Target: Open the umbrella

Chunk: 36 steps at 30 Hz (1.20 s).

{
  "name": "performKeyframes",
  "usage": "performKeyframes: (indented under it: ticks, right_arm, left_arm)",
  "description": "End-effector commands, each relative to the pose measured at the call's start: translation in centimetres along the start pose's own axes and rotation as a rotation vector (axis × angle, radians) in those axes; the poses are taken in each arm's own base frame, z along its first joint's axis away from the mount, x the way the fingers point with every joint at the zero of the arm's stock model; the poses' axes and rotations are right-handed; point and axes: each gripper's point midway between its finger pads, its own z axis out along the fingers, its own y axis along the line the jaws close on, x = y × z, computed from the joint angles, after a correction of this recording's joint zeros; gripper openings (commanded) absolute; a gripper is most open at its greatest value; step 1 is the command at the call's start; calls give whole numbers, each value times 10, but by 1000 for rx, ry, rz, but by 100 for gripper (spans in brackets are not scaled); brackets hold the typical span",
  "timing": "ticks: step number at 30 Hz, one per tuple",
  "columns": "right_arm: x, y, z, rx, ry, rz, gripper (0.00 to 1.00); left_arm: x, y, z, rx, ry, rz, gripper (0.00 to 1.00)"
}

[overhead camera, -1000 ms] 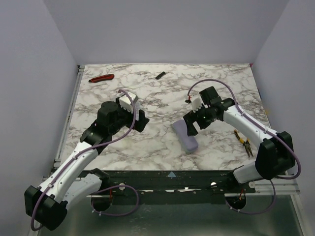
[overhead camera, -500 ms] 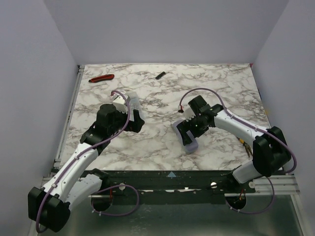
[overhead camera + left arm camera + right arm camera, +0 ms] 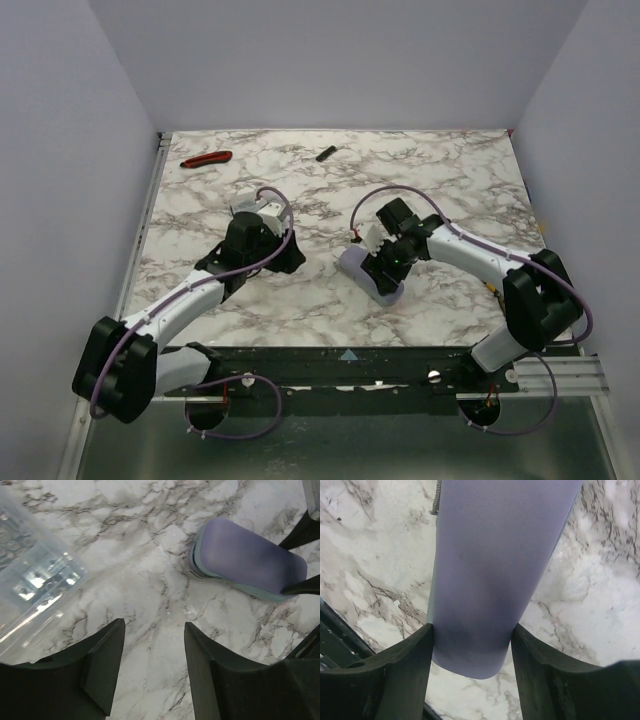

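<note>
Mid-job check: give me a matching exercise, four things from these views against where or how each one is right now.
Things:
1. umbrella
2. left claw
3. red-handled tool
4. clear plastic box

Places or states:
A. lying at the far left corner of the table
B. open, holding nothing, above bare tabletop
C. lavender, collapsed, squeezed between the fingers of the right claw
D. at the left edge of the left wrist view

Pairs: 1-C, 2-B, 3-A, 4-D
</note>
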Motion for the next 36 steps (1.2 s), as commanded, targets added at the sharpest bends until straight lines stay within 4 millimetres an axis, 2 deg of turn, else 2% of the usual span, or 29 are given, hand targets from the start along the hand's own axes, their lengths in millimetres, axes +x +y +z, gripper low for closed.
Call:
performKeyframes:
  ticks: [1, 4, 6, 12, 15, 17, 20, 23, 26, 31, 36]
  right_arm:
    - [13, -10, 16, -10, 34, -245, 55]
    - [21, -3, 17, -48, 36, -292, 53]
    - [26, 0, 19, -70, 46, -304, 49]
    - [35, 10, 19, -124, 13, -381, 47]
    - [42, 12, 19, -139, 6, -472, 46]
    - [47, 13, 18, -157, 6, -560, 45]
    - [56, 19, 15, -219, 18, -695, 46]
    - [58, 26, 11, -307, 18, -842, 52]
    - [44, 20, 10, -323, 10, -930, 66]
    - [17, 5, 1, -282, 7, -1033, 81]
    - [-13, 14, -26, -288, -63, -943, 94]
  left_arm:
    - [-5, -42, 25, 157, -33, 147, 49]
    - [2, -51, 42, 166, -23, 190, 42]
    - [8, -49, 54, 153, -7, 184, 38]
    - [22, -42, 79, 145, 28, 174, 37]
    - [34, -44, 81, 183, 58, 182, 37]
    - [38, -49, 75, 220, 58, 199, 41]
    - [50, -66, 53, 365, 59, 328, 56]
    - [52, -68, 32, 390, -1, 392, 64]
    - [55, -64, 19, 371, -34, 417, 70]
    - [52, -62, 8, 331, -95, 439, 73]
    - [50, -65, -2, 342, -147, 451, 75]
